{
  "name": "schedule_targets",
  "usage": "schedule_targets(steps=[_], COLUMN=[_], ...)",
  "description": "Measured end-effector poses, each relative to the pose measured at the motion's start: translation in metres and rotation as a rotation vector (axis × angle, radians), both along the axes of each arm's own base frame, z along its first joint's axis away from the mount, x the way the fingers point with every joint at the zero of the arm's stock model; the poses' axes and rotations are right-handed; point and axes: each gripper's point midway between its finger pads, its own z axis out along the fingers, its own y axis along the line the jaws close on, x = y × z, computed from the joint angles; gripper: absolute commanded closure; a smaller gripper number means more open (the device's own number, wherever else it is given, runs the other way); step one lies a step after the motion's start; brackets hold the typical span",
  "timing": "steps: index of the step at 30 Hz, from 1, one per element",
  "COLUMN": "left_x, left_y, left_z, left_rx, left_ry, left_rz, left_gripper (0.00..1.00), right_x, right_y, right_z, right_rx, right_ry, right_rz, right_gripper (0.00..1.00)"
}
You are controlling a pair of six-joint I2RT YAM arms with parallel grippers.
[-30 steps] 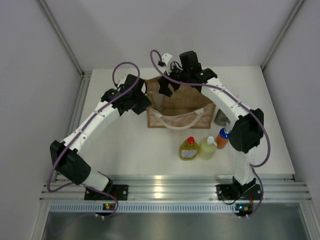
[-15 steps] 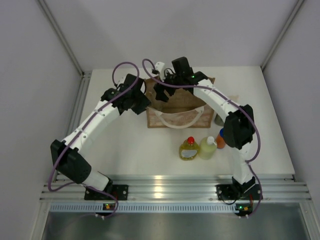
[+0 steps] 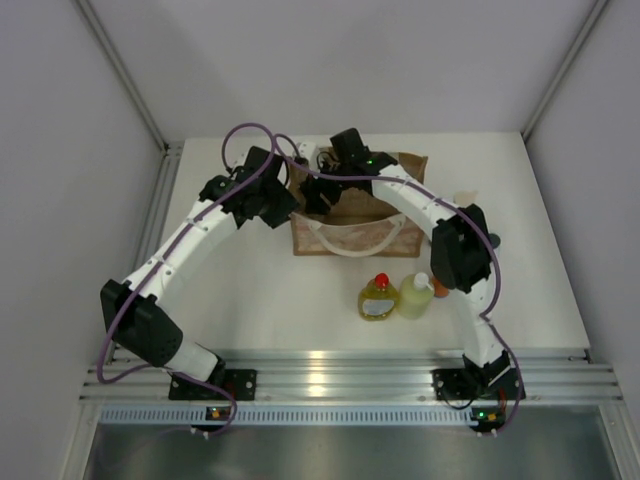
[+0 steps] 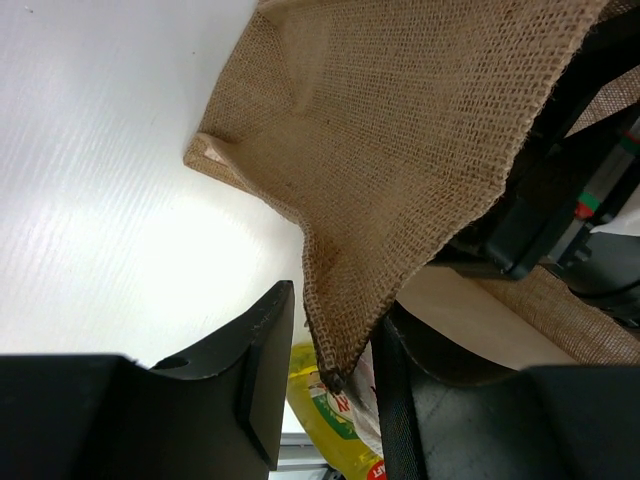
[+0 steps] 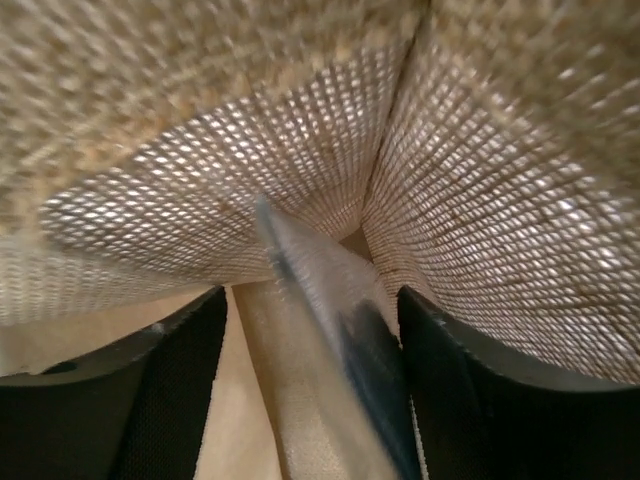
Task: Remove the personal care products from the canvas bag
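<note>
Straddling the silvery tube [image 5: 300, 260] inside the canvas bag [image 3: 355, 230] at the 12 o'clock end of the bench [image 3: 260, 290], the right claw [image 5: 312, 330] is spread, unclosed, and could snag weave or squeeze the tube skidding away, especially if the left claw [image 4: 335, 320], clenched on the bag's 9 o'clock rim, slips.

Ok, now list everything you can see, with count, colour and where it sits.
canvas bag: one, tan with cream handles, middle rear of the table.
yellow red-capped bottle: one, upright in front of the bag.
pale-green white-capped bottle: one, just right of the yellow one.
orange bottle: one, mostly hidden behind the right arm.
silvery tube: one, inside the bag.
table: one, white.
left claw: black, pinching the bag's rim.
right claw: black, inside the bag, fingers open either side of the tube.
</note>
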Motion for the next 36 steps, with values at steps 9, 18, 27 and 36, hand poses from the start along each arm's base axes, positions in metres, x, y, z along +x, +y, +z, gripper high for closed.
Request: schedule_targets(steps=[9, 18, 27, 36], left_x=[0.0, -0.002, -0.003, -0.005], left_y=[0.0, 0.002, 0.007, 0.009], left_z=[0.0, -0.007, -0.013, -0.018], left_rx=[-0.002, 0.0, 0.002, -0.001], left_ry=[0.003, 0.02, 0.037, 0.054], left_rz=[-0.002, 0.001, 0.012, 0.021], left_gripper=[0.59, 0.59, 0.59, 0.52], right_x=[0.003, 0.005, 0.004, 0.001], right_y=[0.003, 0.004, 0.002, -0.006], right_z=[-0.007, -0.005, 0.004, 0.069], right_rx=[0.003, 0.018, 0.064, 0.145], right_ry=[0.005, 0.029, 0.101, 0.026], right_rz=[0.001, -0.04, -0.149, -0.197], right_gripper=[0.85, 1.0, 1.0, 1.0])
